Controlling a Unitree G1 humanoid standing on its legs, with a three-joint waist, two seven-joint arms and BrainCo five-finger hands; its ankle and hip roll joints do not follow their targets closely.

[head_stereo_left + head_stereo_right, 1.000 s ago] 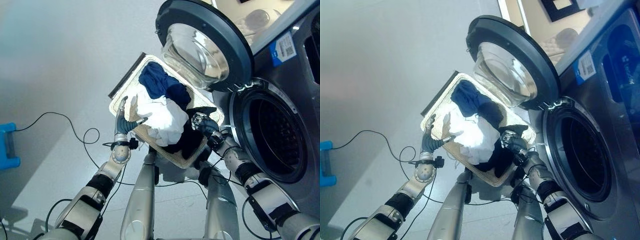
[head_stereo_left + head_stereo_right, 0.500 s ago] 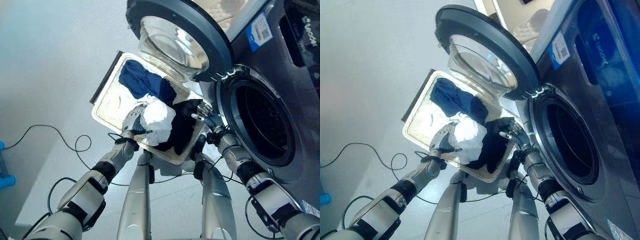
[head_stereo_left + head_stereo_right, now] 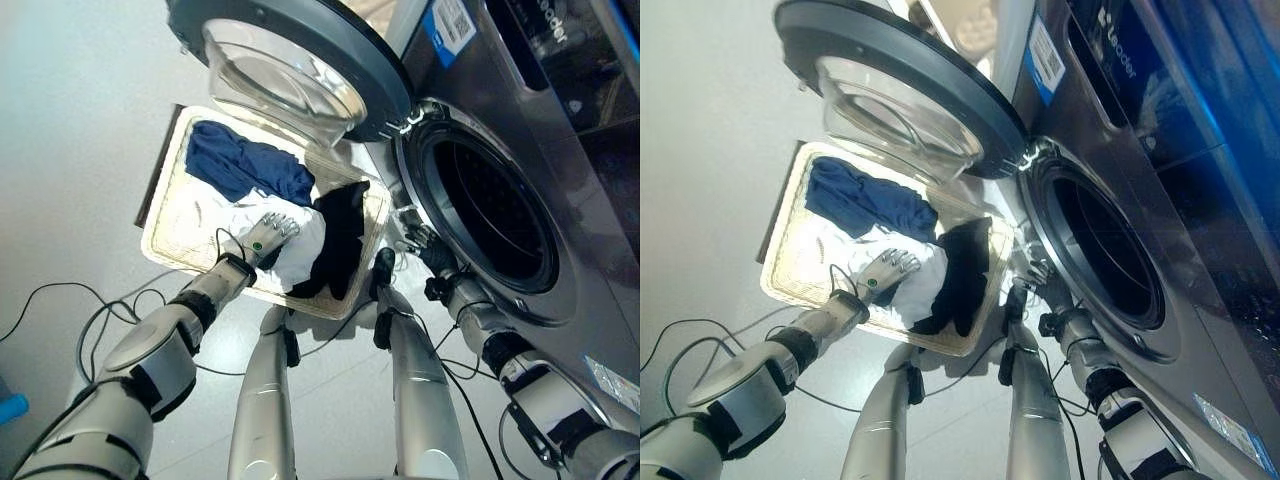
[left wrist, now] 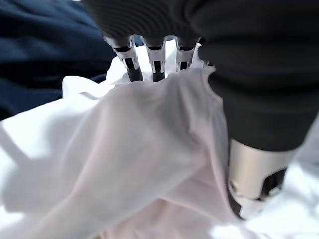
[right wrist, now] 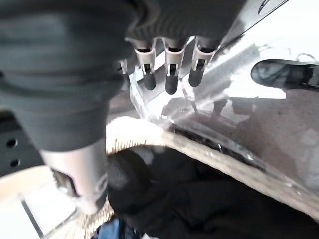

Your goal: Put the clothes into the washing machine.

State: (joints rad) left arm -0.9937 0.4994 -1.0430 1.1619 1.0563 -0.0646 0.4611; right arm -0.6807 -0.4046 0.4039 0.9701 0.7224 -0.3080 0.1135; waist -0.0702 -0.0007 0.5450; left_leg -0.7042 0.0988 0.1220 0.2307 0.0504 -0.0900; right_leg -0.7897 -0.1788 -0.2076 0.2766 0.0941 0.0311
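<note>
A woven laundry basket (image 3: 170, 232) stands on the floor in front of the washing machine (image 3: 540, 130). It holds a dark blue garment (image 3: 240, 165), a white garment (image 3: 295, 250) and a black garment (image 3: 338, 235). My left hand (image 3: 268, 230) rests on the white garment (image 4: 124, 164); its fingers (image 4: 157, 62) dig into a fold, with cloth bunched between them and the thumb. My right hand (image 3: 415, 240) hovers open just past the basket's right rim (image 5: 149, 134), beside the black garment (image 5: 199, 199) and below the drum opening (image 3: 480, 215).
The round glass door (image 3: 290, 60) hangs open above the basket's far side. The machine's front panel rises on the right. Bare grey floor (image 3: 70, 120) lies to the left of the basket.
The whole view has swung toward the machine. My left hand has sunk further into the white garment. My right hand has come off the black garment to the basket's right rim.
</note>
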